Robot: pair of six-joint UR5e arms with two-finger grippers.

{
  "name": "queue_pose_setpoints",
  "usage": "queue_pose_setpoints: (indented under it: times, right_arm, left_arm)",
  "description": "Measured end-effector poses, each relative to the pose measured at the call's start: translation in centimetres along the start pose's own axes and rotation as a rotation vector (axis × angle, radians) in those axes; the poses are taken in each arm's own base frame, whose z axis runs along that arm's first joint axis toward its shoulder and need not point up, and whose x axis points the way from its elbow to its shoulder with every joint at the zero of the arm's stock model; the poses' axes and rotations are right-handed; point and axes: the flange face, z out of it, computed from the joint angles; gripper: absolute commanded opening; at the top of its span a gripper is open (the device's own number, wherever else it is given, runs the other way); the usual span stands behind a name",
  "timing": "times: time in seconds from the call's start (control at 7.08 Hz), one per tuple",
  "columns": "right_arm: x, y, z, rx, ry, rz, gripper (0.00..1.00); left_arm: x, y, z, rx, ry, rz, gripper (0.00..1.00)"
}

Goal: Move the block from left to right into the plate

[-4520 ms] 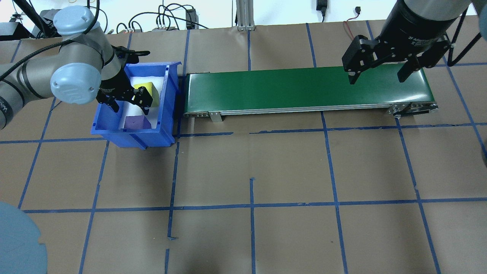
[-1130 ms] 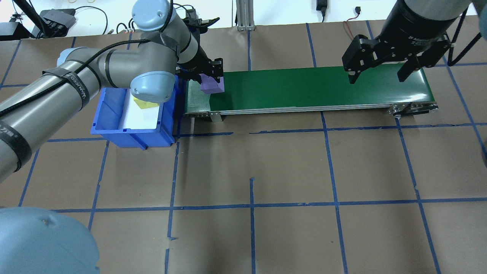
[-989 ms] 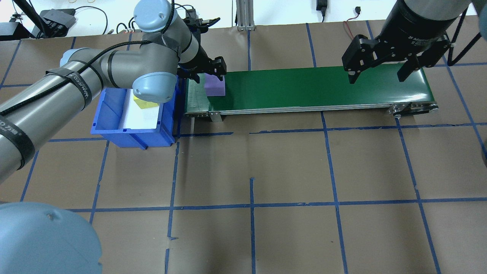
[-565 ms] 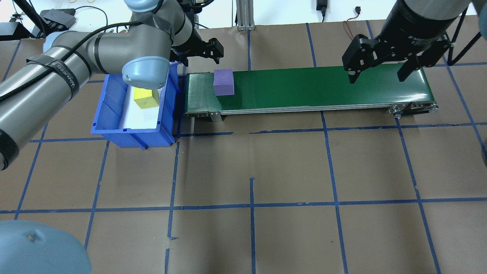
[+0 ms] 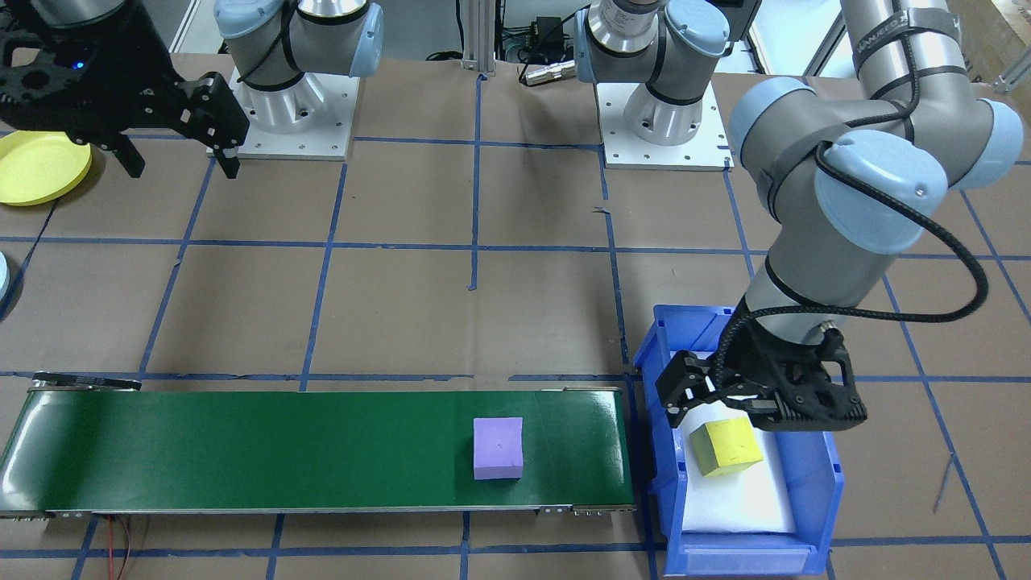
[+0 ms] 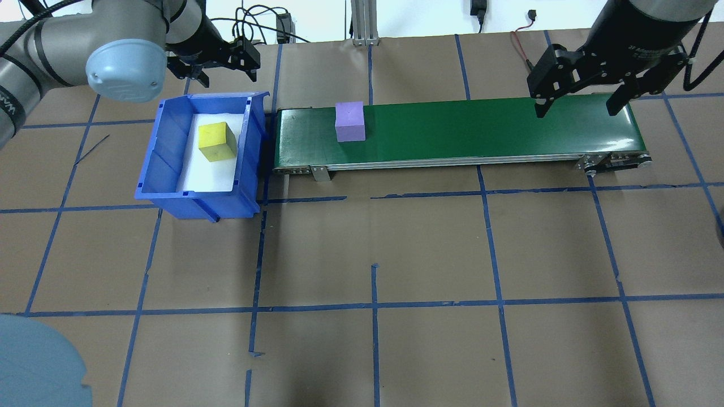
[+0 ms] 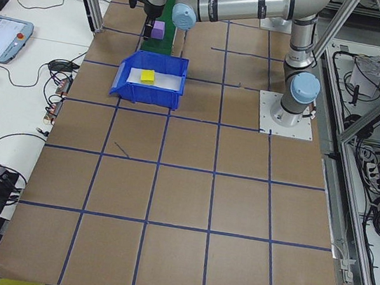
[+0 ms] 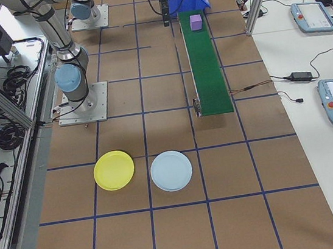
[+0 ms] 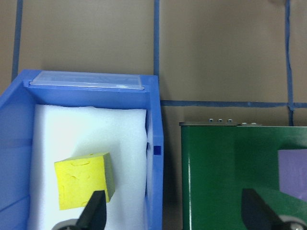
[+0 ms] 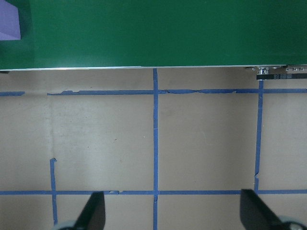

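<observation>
A purple block (image 6: 350,121) (image 5: 498,448) lies free on the green conveyor belt (image 6: 481,130) near its left end, and shows at the edge of both wrist views (image 9: 292,175) (image 10: 9,21). My left gripper (image 6: 223,70) (image 5: 757,415) hangs open and empty over the blue bin (image 6: 169,152), above a yellow block (image 6: 216,142) (image 9: 84,179) on white foam. My right gripper (image 6: 577,107) (image 5: 181,165) is open and empty over the bare table in front of the belt. A yellow plate (image 8: 113,170) (image 5: 36,167) and a light blue plate (image 8: 171,170) lie on the table beyond the belt's right end.
The table is brown paper with a blue tape grid. The two arm bases (image 5: 290,97) (image 5: 668,105) stand on white mounts at the robot's side. Cables and an aluminium post (image 6: 362,22) sit along the far edge.
My left gripper let go of the purple block on the belt and drew back left over the bin. The block has travelled right along the belt. My right gripper shifted slightly right.
</observation>
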Motion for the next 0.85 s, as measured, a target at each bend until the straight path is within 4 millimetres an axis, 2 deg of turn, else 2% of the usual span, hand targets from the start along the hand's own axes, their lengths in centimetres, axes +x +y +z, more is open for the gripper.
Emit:
queue_pose_setpoints:
  times: [0.28,0.42,0.85]
  right_arm:
    - [5.8,-3.7,3.2,-0.022,-0.007,-0.038,1.0]
    - [8.4,-5.6,5.1,-0.024,-0.009,-0.094,1.0]
    - [15.5,-8.9,9.8,-0.029,-0.014,-0.266,1.0]
  left_arm:
    - [-5.7,-0.8,4.2,-0.062,-0.012,-0.032,1.0]
    - [-7.3,-1.1,6.3,-0.086,-0.013,-0.049,1.0]
    - [-8.6,-1.1,12.5,-0.133,-0.007,-0.098,1.0]
